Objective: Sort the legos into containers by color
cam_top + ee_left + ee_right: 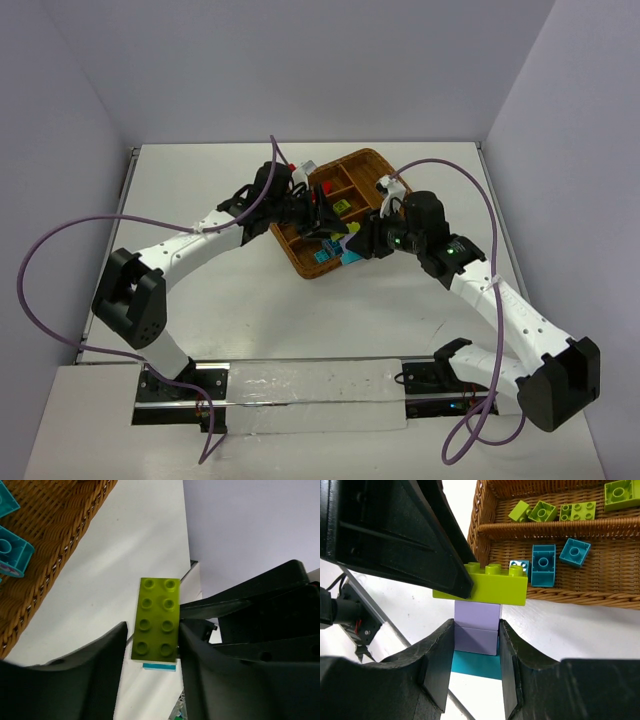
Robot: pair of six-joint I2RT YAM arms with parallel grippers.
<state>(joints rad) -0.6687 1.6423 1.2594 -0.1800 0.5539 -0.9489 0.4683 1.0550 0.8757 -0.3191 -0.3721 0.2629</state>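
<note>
A stack of legos hangs between both grippers, just off the wicker tray's (pixel 365 155) near edge. It has a yellow-green brick (pixel 495 582) on top, two purple bricks (pixel 476 615) under it and a cyan brick (pixel 477 664) at the bottom. My right gripper (pixel 476 627) is shut on the purple bricks. My left gripper (pixel 152 630) is closing on the yellow-green brick (pixel 157 610); one of its fingers (pixel 420 545) shows in the right wrist view. In the tray (pixel 570 594), yellow-green bricks (pixel 542 511) lie in one slot and cyan bricks (pixel 543 562) in the nearest slot.
Red bricks (pixel 328 187) lie in a far slot of the tray. Both arms meet by the tray's near edge. Purple cables (pixel 60 240) loop off each arm. Walls close in the white table (pixel 200 290) at the back and sides.
</note>
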